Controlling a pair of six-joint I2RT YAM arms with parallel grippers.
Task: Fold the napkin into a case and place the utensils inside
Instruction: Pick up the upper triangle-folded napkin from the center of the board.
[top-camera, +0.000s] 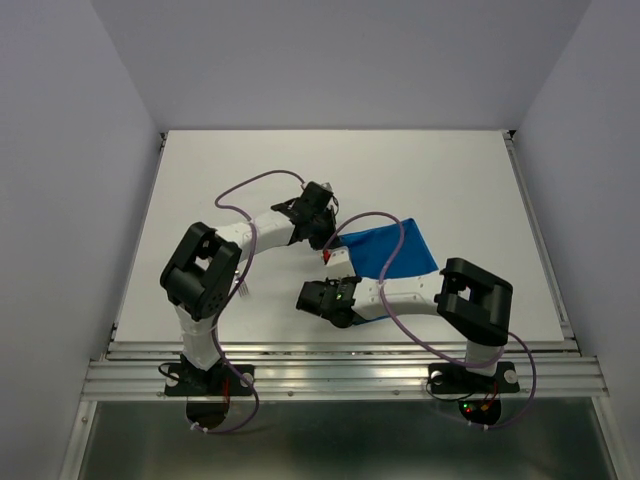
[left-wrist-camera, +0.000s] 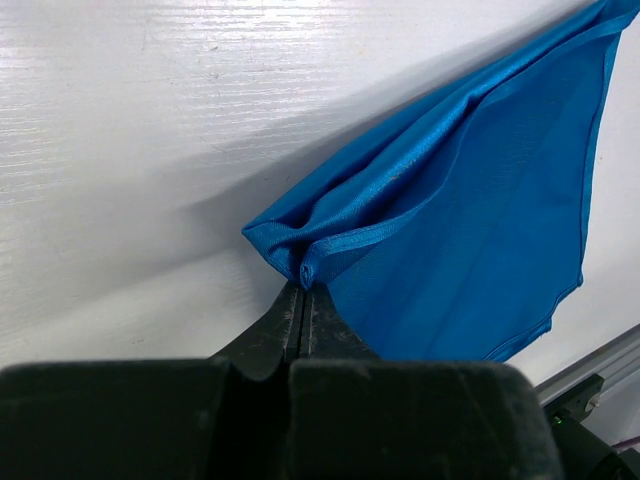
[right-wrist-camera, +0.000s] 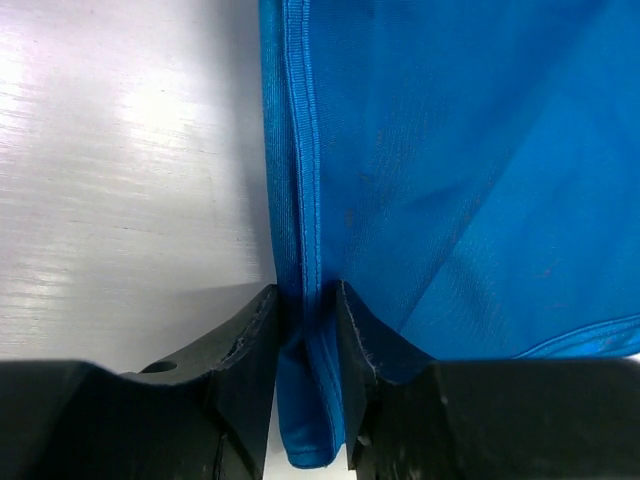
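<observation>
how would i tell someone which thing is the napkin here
Look at the white table, just ahead of the arms' bases, right of centre. The napkin is the creased cloth there, pinched at a corner by the left gripper with the right gripper closing around its hem. It is the only bright blue thing in view.

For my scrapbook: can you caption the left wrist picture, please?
Left gripper pinching a bunched corner of the blue napkin.

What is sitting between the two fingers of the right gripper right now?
The napkin's folded, hemmed edge runs between the right gripper's fingers; the right wrist view shows it.
</observation>
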